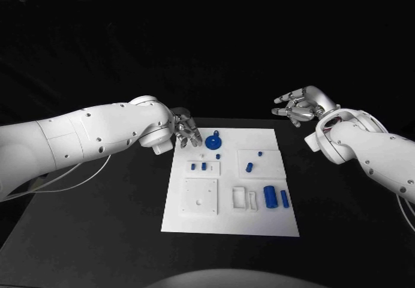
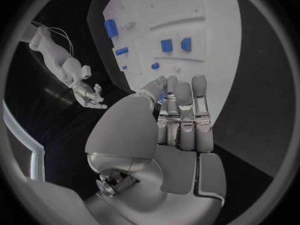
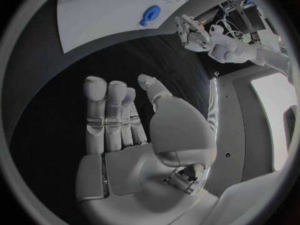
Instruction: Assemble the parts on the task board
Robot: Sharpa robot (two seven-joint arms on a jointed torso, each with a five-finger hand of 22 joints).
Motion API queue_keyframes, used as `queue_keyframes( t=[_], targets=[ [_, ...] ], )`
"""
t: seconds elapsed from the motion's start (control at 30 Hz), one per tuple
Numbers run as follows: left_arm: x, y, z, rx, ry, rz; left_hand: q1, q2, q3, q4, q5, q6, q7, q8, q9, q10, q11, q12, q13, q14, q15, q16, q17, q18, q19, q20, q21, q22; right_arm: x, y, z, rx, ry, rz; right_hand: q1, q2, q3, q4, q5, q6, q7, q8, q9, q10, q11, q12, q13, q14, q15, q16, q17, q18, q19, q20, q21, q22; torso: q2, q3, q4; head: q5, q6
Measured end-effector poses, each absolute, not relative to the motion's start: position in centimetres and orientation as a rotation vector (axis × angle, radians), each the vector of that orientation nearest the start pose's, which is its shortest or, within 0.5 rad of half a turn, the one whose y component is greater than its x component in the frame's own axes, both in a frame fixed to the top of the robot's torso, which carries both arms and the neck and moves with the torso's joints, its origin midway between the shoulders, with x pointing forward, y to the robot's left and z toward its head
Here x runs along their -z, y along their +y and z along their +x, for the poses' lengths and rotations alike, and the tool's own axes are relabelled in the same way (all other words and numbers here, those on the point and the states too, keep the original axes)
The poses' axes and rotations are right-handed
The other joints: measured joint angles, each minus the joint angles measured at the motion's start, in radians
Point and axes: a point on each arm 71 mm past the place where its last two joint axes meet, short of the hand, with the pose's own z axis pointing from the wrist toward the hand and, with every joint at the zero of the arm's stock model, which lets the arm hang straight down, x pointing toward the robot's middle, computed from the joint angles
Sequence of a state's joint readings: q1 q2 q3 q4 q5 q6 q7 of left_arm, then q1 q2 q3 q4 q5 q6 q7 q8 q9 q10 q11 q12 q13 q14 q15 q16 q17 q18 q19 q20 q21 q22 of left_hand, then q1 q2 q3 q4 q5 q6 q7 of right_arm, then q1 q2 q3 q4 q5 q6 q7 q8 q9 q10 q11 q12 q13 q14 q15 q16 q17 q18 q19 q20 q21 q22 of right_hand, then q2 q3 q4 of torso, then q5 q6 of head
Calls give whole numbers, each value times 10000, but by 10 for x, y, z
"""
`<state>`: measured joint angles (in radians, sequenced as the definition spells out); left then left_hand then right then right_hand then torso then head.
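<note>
So: round blue part (image 1: 213, 141) lies flat at the far edge of the task board (image 1: 226, 223), left of centre; other blue parts sit further in, two cylinders (image 1: 277, 197) near the right edge, small pegs (image 1: 200, 166) mid-board; left robot hand (image 1: 185, 129) hovers just beside the round part, fingers straight and close together, holding nothing; likely step: pick that round part; advice: spread the fingers before descending, come straight down, pinch across the rim, not the knob; it lies near the board edge, so a side nudge could push it onto the tabletop (image 1: 104, 210); right robot hand (image 1: 300, 105) is raised well off the board's far right corner, fingers loosely apart, empty; keep it clear.
</note>
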<state>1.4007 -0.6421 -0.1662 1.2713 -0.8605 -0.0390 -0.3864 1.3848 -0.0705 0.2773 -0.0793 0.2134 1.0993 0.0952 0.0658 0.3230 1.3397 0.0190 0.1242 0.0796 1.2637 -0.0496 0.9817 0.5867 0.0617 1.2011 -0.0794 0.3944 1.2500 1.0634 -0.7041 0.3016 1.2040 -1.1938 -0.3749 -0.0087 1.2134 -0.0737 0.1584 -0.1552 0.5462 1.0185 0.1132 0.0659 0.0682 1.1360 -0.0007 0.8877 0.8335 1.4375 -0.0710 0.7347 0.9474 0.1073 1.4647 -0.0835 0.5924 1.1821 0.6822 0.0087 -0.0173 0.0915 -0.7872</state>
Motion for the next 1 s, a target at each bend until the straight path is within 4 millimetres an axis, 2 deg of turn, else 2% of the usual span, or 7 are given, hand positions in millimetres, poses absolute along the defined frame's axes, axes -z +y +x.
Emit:
queue_keyframes(
  t=[0.13, 0.2, 0.3, 0.37, 0.47, 0.8, 1.0],
  targets=[
    [161, 179, 547, 6642, 19681, -2664, 382, -156, 188, -457, -93, -280, 95, 0, -884, -680, 329, -582, -183, -198, 200, -534, -337, 37, -197, 198, -152, 20, 159, -249, 555, -7537, 14578, 3736, -50, -50, 258, -25, 0, 17, -18, 0, 0, 20, -20, -1520, -1417, -396, 33, -194, -116, 112, 0, 0, -1109, -406, 4, 1, -5, -17, 35],
    [158, 176, 547, 7039, 19048, -2166, 452, -225, 324, -592, -144, -390, -14, 0, -1227, -1073, 447, -614, -193, -183, 234, -675, -461, 231, -237, 239, -152, 158, 159, -249, 555, -7555, 14522, 3760, -80, -80, 404, -19, 0, 23, -13, 0, 0, 23, -8, -2482, -2214, -484, 88, -195, -148, 156, 0, 0, -1532, -565, 4, 2, -11, -26, 58],
    [155, 169, 546, 7536, 18199, -1261, 426, -275, 432, -715, -249, -400, -100, 0, -1750, -1437, 507, -615, -193, -45, 251, -763, -611, 327, -288, 297, -110, 384, 159, -250, 556, -7612, 14420, 3809, -185, -185, 763, -48, 0, 136, 63, -24, -12, 503, 156, -4909, -4523, -626, 161, -196, -192, 154, 10, 9, -2037, -729, 4, 4, -17, -37, 99],
    [156, 164, 545, 7765, 17777, -570, 344, -357, 413, -735, -249, -355, -143, 0, -2081, -1539, 545, -615, -193, 37, 222, -763, -673, 390, -252, 332, -111, 446, 159, -250, 556, -7653, 14352, 3857, -203, -203, 903, -45, 0, 165, 92, -24, -14, 689, 366, -6112, -5777, -712, 247, -196, -217, 172, 1, 147, -2175, -747, 6, 4, -17, -50, 128],
    [160, 156, 543, 7939, 17383, 367, 263, -438, 289, -776, -248, -366, -170, 0, -2450, -1688, 539, -615, -193, 203, 199, -643, -693, 398, -49, 347, -165, 475, 159, -250, 556, -7710, 14263, 3929, -279, -279, 1080, -27, 0, 221, 116, -24, -13, 1089, 477, -7335, -7331, -781, 316, -174, -265, 325, 38, 215, -2255, -706, 12, 4, -17, -72, 149],
    [174, 141, 541, 7776, 16903, 2704, 144, -557, 224, -767, -130, -365, -170, 1, -2548, -1885, 447, -615, -192, 647, 9, 219, -869, 396, 472, 152, -133, 582, 157, -248, 556, -7922, 14040, 4060, -290, -290, 1210, 50, 0, 238, 104, -24, -13, 1146, 547, -7856, -7678, -800, 335, -117, -342, 335, 4, 250, -2390, -586, 31, 4, -19, -77, 221],
    [182, 136, 539, 7488, 17054, 3748, 224, -677, -404, -469, -171, -472, -276, 1, -2547, -2323, 363, -615, -192, 1122, -114, 594, -1205, 404, 915, 61, -36, 580, 157, -247, 556, -7990, 13971, 4086, -330, -330, 1211, 51, 0, 238, 103, -24, -13, 1146, 546, -7880, -7677, -800, 335, -107, -344, 338, 4, 250, -2404, -568, 27, 11, -15, -63, 230]
  ],
)
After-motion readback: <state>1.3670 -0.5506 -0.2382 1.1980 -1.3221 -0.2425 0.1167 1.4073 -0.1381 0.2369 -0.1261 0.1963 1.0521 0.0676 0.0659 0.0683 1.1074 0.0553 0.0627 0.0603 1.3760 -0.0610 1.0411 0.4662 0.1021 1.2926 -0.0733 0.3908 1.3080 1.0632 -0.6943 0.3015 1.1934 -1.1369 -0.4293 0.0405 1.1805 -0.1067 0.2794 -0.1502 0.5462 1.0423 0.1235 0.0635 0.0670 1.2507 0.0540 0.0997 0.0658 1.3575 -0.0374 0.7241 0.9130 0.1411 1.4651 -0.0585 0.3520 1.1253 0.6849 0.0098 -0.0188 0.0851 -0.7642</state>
